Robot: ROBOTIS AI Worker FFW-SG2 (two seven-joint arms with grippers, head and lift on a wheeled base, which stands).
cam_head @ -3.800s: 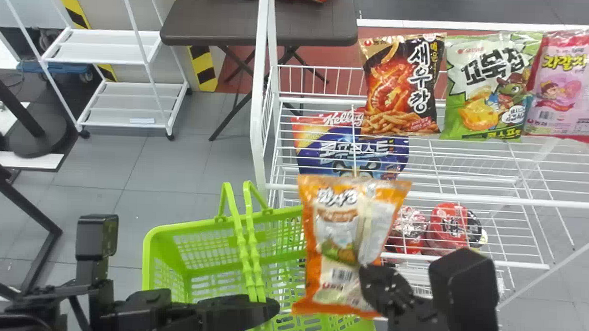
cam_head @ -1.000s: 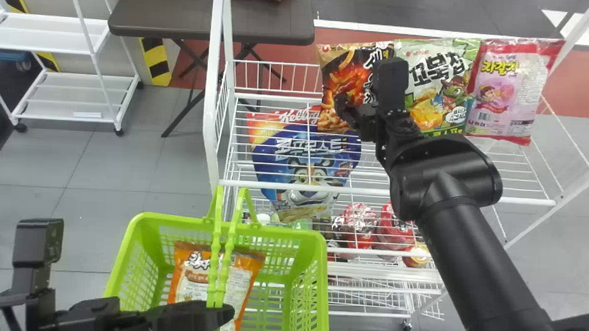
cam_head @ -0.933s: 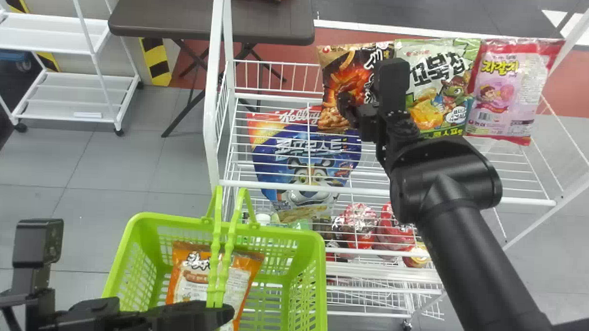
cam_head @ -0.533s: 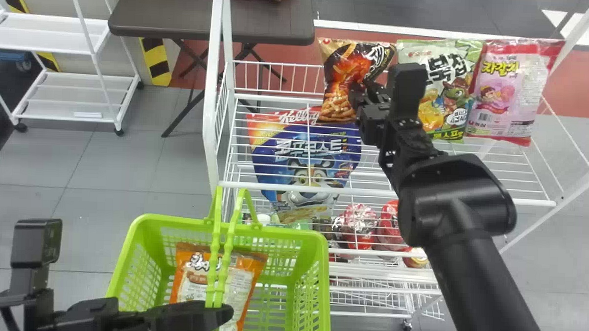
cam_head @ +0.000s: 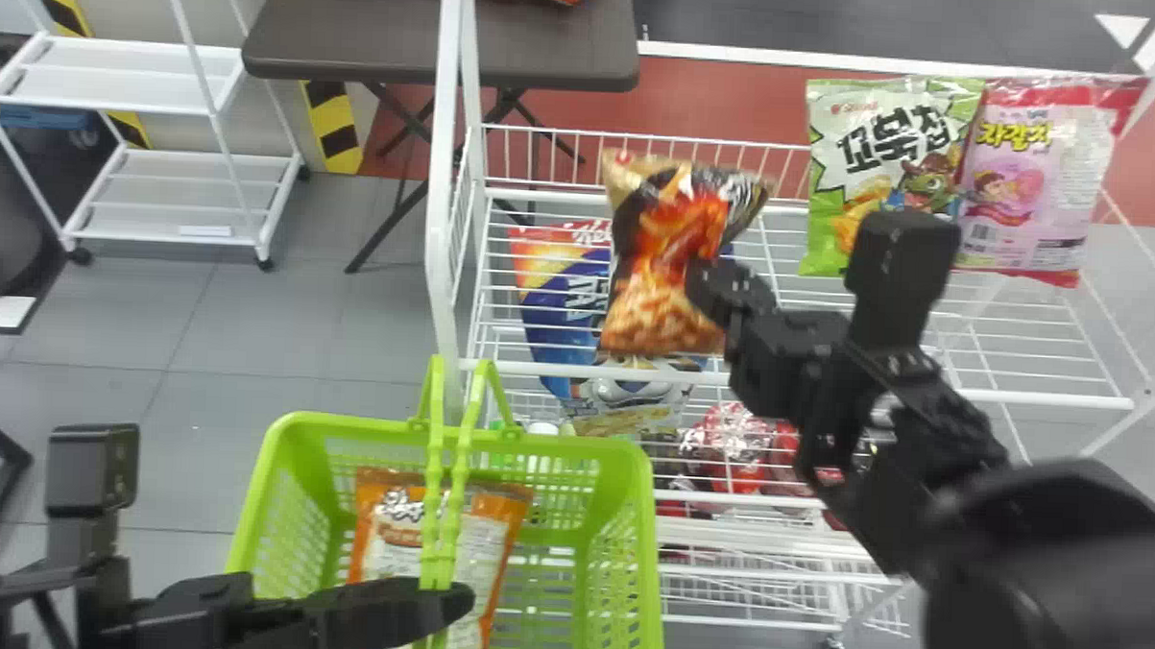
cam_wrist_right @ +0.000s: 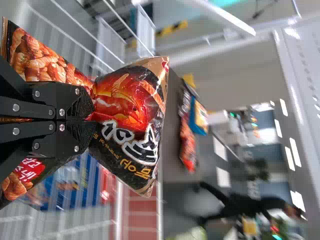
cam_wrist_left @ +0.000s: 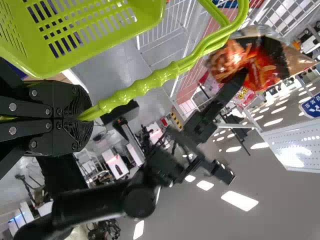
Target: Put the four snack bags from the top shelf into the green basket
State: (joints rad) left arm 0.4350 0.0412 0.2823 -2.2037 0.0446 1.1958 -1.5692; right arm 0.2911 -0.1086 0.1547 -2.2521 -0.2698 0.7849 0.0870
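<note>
1. snack bag, black and orange (cam_head: pixel 665 299), in the air above the wire racks, between the top shelf's (cam_head: pixel 1046 398) back rail and the green basket (cam_head: pixel 583 448), up and to the basket's right in the head view.
2. its long axis runs from far to near, nearly straight, with a slight lean; the lettered upper end points away from the robot, the end with the pictured snacks toward it, printed face to the head camera.
3. right gripper (cam_head: pixel 715 289) is narrow, clamped on this bag's middle; the wrist view shows the bag pinched to a waist, flaring at both ends.
4. left gripper (cam_head: pixel 452 604) is closed round the basket handles (cam_head: pixel 441 512).
5. compared with 0.5 s ago, the bag has left its place beside the green snack bag (cam_head: pixel 863 133) and come nearer the robot and the basket, now overlapping the blue cereal bag (cam_head: pixel 554 304) in the head view.
6. the green bag and the pink snack bag (cam_head: pixel 1034 187) remain side by side on the shelf.
7. 3.8 s ago the orange snack bag (cam_head: pixel 392 539) was in the right gripper; now it lies in the basket.
</note>
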